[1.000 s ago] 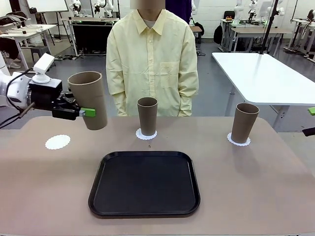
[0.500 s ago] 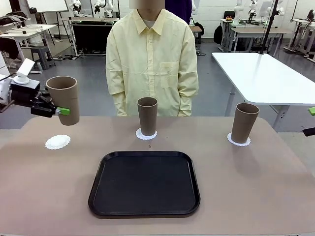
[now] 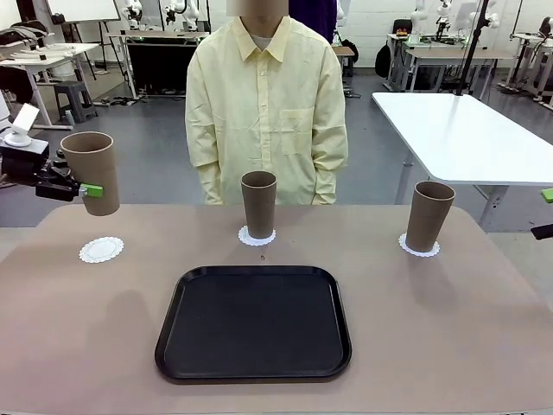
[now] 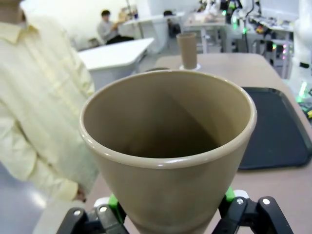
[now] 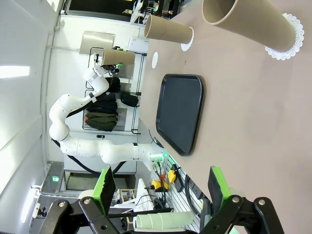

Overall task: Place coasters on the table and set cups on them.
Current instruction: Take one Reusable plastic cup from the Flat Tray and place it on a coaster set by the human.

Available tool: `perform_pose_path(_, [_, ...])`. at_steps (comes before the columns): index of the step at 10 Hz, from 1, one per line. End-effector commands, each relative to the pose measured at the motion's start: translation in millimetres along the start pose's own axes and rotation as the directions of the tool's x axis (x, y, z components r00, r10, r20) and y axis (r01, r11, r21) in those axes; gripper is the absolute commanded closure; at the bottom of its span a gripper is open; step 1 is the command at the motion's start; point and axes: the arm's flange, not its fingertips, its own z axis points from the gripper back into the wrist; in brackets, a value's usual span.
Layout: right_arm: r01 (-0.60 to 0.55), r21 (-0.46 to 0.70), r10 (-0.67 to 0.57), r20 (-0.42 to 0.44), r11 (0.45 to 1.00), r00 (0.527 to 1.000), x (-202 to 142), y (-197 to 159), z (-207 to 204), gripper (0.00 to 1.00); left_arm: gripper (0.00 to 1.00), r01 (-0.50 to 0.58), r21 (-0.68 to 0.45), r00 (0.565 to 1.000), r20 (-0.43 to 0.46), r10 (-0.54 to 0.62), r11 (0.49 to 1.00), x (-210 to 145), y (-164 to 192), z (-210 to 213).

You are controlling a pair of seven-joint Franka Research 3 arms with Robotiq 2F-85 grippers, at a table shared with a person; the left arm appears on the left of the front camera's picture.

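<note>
beige table (image 3: 484,328) carries two cups on coasters; third cup (image 3: 92,171) hangs above the bare coaster (image 3: 102,250), left gripper (image 3: 79,188) clamped low on its wall (probably light, stiff, smooth). right gripper (image 5: 161,195) spread, idle.

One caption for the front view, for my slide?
Left gripper holds third cup above the bare coaster.

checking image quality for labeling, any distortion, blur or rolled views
Left wrist view: held cup looms large, wide-angle stretched, its base soft; front view: sharp, even light, faint shadows on table; right wrist view: rolled sideways, tray standing on end.
</note>
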Motion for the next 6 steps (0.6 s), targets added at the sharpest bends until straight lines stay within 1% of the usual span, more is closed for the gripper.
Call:
perform_pose_path(1, [-0.001,0.003,0.001,-0.002,1.0,1.0,0,0,0,0.0,0.15,0.059,-0.054,0.998,0.006,-0.059,0.997,17,-21,-7])
perform_pose_path(2, [-0.001,0.003,0.001,-0.002,1.0,1.0,0,0,0,0.0,0.15,0.0,0.0,1.0,0.0,0.0,1.0,0,0,0])
perform_pose_path(6, [-0.001,0.003,0.001,-0.002,1.0,1.0,0,0,0,0.0,0.15,0.0,0.0,1.0,0.0,0.0,1.0,0,0,0])
